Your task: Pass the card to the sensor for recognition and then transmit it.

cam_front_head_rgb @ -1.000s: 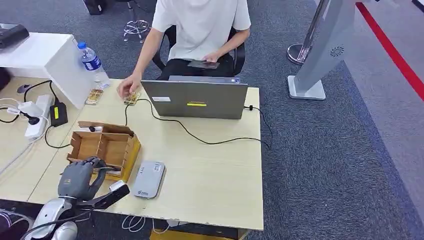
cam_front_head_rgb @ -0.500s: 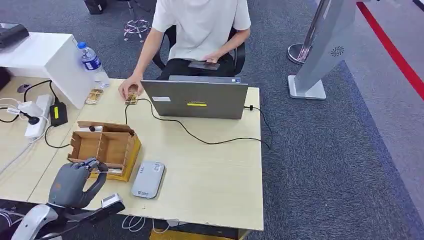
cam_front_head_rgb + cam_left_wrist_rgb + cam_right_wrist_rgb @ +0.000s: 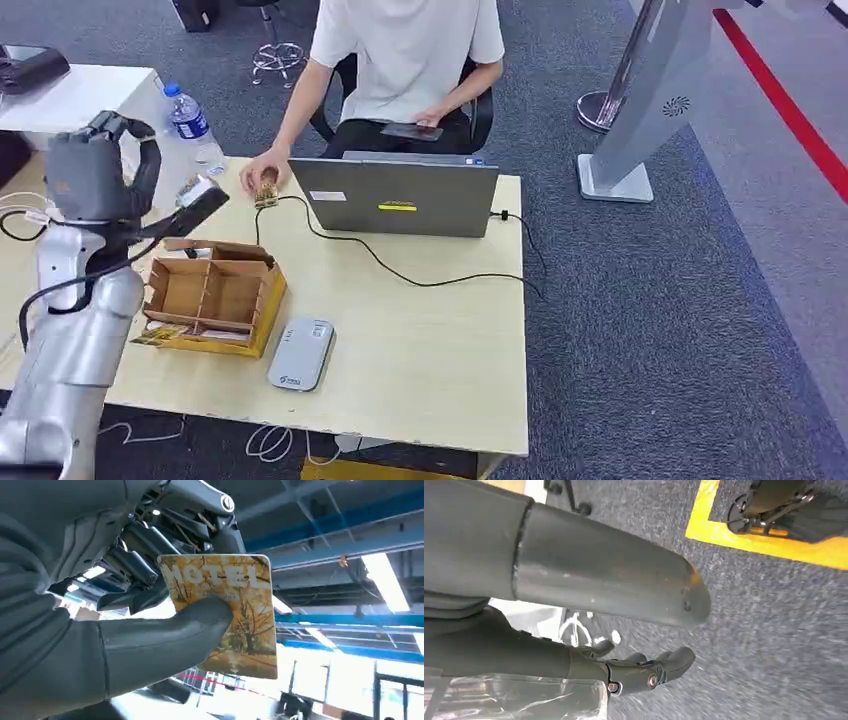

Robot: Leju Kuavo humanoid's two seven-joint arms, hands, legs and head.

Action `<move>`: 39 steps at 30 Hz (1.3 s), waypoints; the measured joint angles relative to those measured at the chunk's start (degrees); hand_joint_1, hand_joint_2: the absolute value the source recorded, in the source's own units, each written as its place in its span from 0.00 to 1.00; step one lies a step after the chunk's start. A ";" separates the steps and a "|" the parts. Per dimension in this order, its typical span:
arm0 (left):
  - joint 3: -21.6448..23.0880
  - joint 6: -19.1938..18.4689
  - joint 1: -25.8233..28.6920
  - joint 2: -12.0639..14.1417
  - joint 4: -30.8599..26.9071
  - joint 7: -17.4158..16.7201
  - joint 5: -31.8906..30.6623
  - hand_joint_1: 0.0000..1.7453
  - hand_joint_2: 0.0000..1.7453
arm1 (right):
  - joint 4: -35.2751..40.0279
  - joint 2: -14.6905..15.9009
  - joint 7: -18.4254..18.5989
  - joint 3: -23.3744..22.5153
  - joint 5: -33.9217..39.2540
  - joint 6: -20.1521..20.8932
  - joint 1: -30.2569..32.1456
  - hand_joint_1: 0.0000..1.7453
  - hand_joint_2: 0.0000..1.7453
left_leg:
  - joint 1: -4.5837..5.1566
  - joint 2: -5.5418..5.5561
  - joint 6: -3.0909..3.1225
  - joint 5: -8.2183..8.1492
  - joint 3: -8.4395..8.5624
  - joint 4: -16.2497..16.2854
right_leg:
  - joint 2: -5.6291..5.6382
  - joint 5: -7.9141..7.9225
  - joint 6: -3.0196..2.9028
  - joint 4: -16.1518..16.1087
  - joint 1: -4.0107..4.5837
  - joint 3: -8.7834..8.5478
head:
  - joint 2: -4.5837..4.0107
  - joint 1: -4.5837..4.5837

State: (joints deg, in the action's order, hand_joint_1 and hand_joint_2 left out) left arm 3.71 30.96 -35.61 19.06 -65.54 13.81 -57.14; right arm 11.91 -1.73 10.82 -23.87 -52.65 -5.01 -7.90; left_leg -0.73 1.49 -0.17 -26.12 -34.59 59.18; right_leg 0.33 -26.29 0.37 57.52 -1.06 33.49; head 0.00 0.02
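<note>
Card (image 3: 227,612) first: your left wrist view shows it pinched between the thick grey thumb (image 3: 165,630) and the darker fingers (image 3: 135,565) of the left hand (image 3: 92,175), its printed face showing the word MOTEL over autumn trees. In the head view that hand is raised high above the table's (image 3: 420,370) left end, over the cardboard box (image 3: 212,295), with the silver forearm (image 3: 75,330) rising from below.

The grey sensor (image 3: 300,355) lies flat on the table just beside the box, well below the hand and apart from it. Another card (image 3: 158,334) rests against the box's near corner. Farther back you see an open laptop (image 3: 395,197) with a black cable (image 3: 420,282) trailing across the tabletop, and a water bottle (image 3: 192,125) near the white cabinet (image 3: 100,95).

A person (image 3: 405,60) sits behind the laptop, one hand (image 3: 262,175) on the table.

Your right hand (image 3: 639,672) hangs over grey carpet, fingers loosely curled and holding nothing.
</note>
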 joint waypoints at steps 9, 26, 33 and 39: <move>0.96 3.72 -14.11 -3.38 27.81 0.57 -1.46 1.00 1.00 | 0.00 -0.44 0.61 1.77 -1.84 0.66 -1.74 0.00 0.00 | 0.02 -0.50 0.00 0.01 -0.14 0.02 | 0.52 0.12 0.06 0.00 -0.02 0.27 | 0.00 -0.05; 1.36 2.63 -16.77 -3.23 35.95 0.29 0.09 0.00 1.00 | 0.00 -0.57 0.98 2.08 -1.97 0.35 -1.57 0.00 0.00 | 0.00 -0.54 0.00 -0.01 -0.35 0.00 | 0.57 0.11 0.06 0.00 -0.01 0.47 | 0.00 -0.05; 1.34 2.83 -16.21 -3.19 36.52 2.97 1.77 0.00 1.00 | 0.00 -0.57 0.79 2.01 -1.69 -0.04 -1.24 0.00 0.00 | 0.01 -0.54 0.01 -0.01 -0.36 0.00 | 0.57 0.10 0.06 0.00 -0.01 0.48 | 0.00 -0.05; 2.21 -5.29 -7.61 -2.91 20.99 2.26 3.69 0.00 1.00 | 0.00 -0.57 -0.37 0.36 0.38 -1.44 0.42 0.00 0.00 | 0.01 -0.57 0.01 -0.06 -0.38 -0.01 | 0.60 0.09 0.06 0.00 -0.02 0.49 | 0.00 -0.05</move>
State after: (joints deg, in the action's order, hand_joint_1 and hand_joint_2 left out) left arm 5.92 25.67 -43.22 16.15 -44.55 16.07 -53.44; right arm 11.91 -2.29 10.45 -23.51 -52.27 -6.45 -7.47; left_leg -0.71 0.92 -0.16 -26.18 -34.97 59.16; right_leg 0.94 -26.21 0.43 57.51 -1.08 33.98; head 0.00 -0.02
